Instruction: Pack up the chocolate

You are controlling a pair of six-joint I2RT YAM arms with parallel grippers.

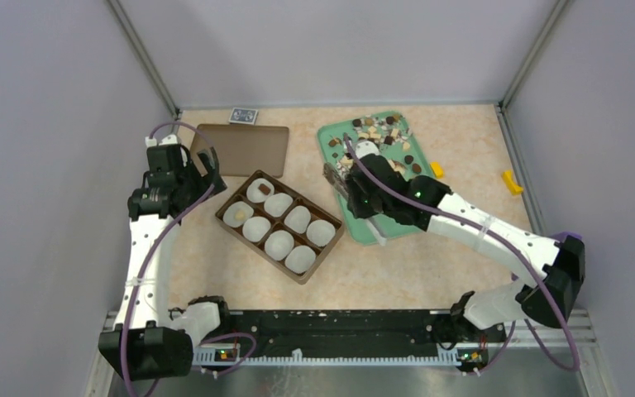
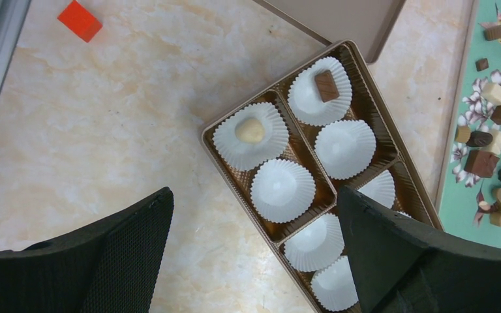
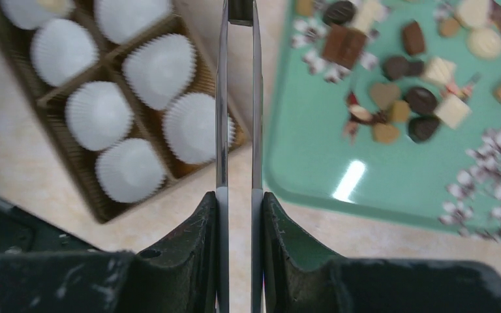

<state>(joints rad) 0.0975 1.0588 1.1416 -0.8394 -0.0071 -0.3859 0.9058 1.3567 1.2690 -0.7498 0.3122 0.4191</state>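
Barely started: only two bits of chocolate [image 2: 327,85] in paper cups [image 2: 282,190] at the far-left end of the box [image 2: 388,150], six cups to fill. Rest heaped on the green tray [image 3: 313,156] to the right. Right gripper [image 3: 239,195] clamped on metal tweezers [image 3: 222,98]; left gripper [image 2: 254,202] spread wide, holding nothing.

I work in a lab test booth; plain grey walls [image 1: 50,124] box in my desk [image 1: 463,132]; metal posts [image 1: 142,58] stand in the corners; my two arms [image 1: 145,256] are bolted to a black rail [image 1: 331,327].
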